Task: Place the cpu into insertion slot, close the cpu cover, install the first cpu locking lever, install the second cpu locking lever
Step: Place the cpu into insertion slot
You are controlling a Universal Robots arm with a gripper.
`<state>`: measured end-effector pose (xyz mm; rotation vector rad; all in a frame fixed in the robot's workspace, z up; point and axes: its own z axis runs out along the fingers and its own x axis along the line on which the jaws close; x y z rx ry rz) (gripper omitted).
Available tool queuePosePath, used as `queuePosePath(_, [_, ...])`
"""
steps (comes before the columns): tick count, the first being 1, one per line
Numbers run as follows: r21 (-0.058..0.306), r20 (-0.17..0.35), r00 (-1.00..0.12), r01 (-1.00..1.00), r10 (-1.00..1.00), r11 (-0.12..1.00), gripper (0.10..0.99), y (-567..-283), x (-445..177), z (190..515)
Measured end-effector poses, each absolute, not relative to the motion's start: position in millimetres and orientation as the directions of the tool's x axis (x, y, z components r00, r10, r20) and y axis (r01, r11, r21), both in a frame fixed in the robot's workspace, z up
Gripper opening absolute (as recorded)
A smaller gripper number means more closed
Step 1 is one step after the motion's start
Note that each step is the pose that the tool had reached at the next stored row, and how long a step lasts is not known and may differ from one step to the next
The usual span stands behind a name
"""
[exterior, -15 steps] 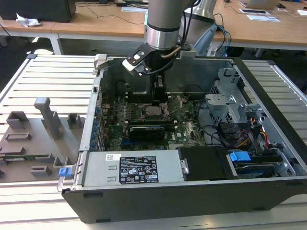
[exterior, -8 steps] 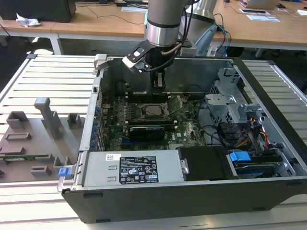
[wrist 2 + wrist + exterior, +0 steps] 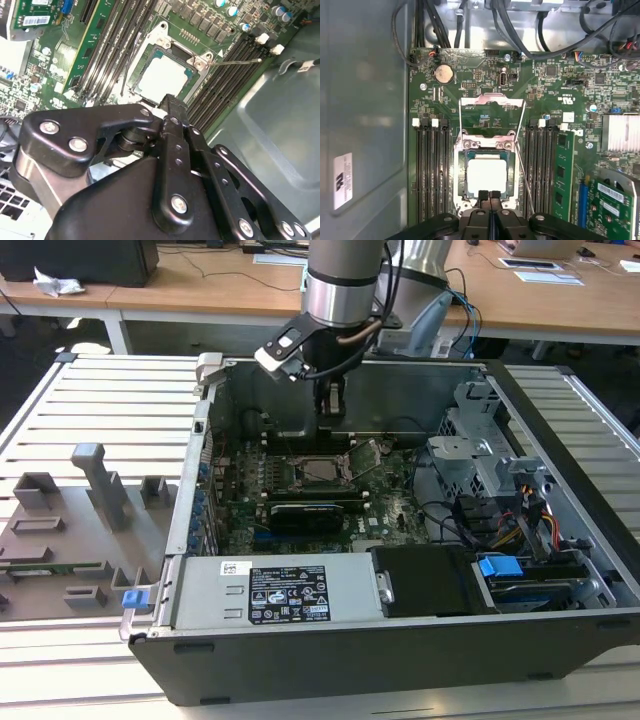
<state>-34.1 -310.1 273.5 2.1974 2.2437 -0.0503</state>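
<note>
Hovering shut and empty at the slot's [image 3: 461, 170] edge opposite the hinge: gripper [image 3: 489, 195] | cpu [image 3: 487, 173] seated in slot | cover [image 3: 492, 101] stood open, chip thus exposed.

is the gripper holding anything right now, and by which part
Nothing: the gripper is shut empty at the edge of the cpu, which lies in the insertion slot.

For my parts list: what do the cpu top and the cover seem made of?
The cpu: top likely metal, matte pale silver with an even dull glare. The cover: probably thin sheet metal, brighter silver, with a square cut-out.
</note>
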Motion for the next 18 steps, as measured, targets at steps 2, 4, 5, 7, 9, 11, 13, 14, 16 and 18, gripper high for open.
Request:
queuePosePath(2, [-0.022, -0.023, -0.021, 1.0, 1.0, 0.021, 0.106, -310, -34, 281])
queuePosePath(4, [-0.022, -0.023, -0.021, 1.0, 1.0, 0.021, 0.106, -310, -34, 286])
queuePosePath(5, [-0.022, -0.023, -0.021, 1.0, 1.0, 0.021, 0.106, -310, -34, 288])
queuePosePath(7, [-0.022, -0.023, -0.021, 1.0, 1.0, 0.021, 0.106, -310, -34, 294])
queuePosePath(9, [-0.022, -0.023, -0.021, 1.0, 1.0, 0.021, 0.106, -310, -34, 297])
queuePosePath(11, [-0.022, -0.023, -0.021, 1.0, 1.0, 0.021, 0.106, -310, -34, 303])
queuePosePath(13, [-0.022, -0.023, -0.021, 1.0, 1.0, 0.021, 0.106, -310, -34, 309])
queuePosePath(14, [-0.022, -0.023, -0.021, 1.0, 1.0, 0.021, 0.106, -310, -34, 310])
queuePosePath(16, [-0.022, -0.023, -0.021, 1.0, 1.0, 0.021, 0.106, -310, -34, 314])
queuePosePath(18, [-0.022, -0.023, -0.021, 1.0, 1.0, 0.021, 0.106, -310, -34, 318])
